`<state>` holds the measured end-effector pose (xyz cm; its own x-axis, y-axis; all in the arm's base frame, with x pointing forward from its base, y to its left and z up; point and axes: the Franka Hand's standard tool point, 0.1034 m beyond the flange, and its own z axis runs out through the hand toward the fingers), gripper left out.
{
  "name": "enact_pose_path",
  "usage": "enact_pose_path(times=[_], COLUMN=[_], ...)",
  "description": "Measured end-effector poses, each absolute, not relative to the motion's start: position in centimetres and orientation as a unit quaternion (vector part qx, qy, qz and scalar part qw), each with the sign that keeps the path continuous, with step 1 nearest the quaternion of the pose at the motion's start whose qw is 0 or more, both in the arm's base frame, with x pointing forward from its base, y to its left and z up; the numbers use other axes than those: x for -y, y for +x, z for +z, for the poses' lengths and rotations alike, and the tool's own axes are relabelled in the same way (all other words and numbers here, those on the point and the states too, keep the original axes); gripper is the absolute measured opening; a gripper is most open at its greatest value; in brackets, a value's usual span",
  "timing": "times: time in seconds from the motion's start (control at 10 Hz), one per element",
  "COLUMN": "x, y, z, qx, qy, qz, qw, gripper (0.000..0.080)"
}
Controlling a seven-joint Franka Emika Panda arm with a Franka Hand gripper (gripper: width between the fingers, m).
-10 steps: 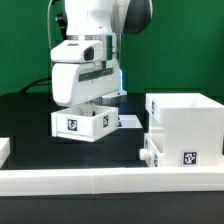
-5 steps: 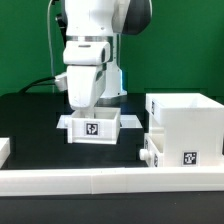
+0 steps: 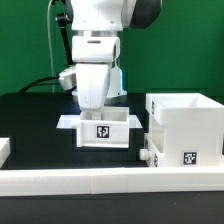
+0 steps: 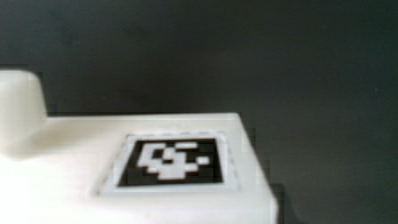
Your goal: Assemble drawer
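Note:
My gripper (image 3: 97, 110) reaches down into a small white box tray (image 3: 105, 132) with a black-and-white tag on its front face. It is shut on the tray's wall, and its fingertips are hidden inside. The tray sits low over the black table, left of the large white casing (image 3: 185, 118) in the exterior view. A second tagged tray (image 3: 180, 155) with a small knob (image 3: 146, 155) sits at the casing's foot. In the wrist view the held tray's tagged face (image 4: 175, 160) takes up the lower left, and I cannot make out my fingers there.
A long low white rail (image 3: 90, 181) runs along the front. The marker board (image 3: 66, 122) lies flat under and behind the held tray. A small white block (image 3: 3, 150) sits at the exterior view's left edge.
My gripper has carried the tray toward the exterior view's right, closer to the casing, and turned it so that its tagged face points to the front.

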<state>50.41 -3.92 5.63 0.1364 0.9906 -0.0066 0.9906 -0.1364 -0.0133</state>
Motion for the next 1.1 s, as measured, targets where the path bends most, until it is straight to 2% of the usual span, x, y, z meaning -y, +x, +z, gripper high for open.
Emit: enact_pose_path(times=[0.3,0.6,1.1], x=[3.9,1.8,1.5], y=[50.9,54.0,54.4], z=[5.5,5.7,5.8], qx=[0.691,0.690,0.693], qy=[-0.723,-0.723,-0.721], qz=[0.009,0.011,0.001], qw=[0.001,0.008,-0.001], gripper=[0.0042,0.0042,0.0042])
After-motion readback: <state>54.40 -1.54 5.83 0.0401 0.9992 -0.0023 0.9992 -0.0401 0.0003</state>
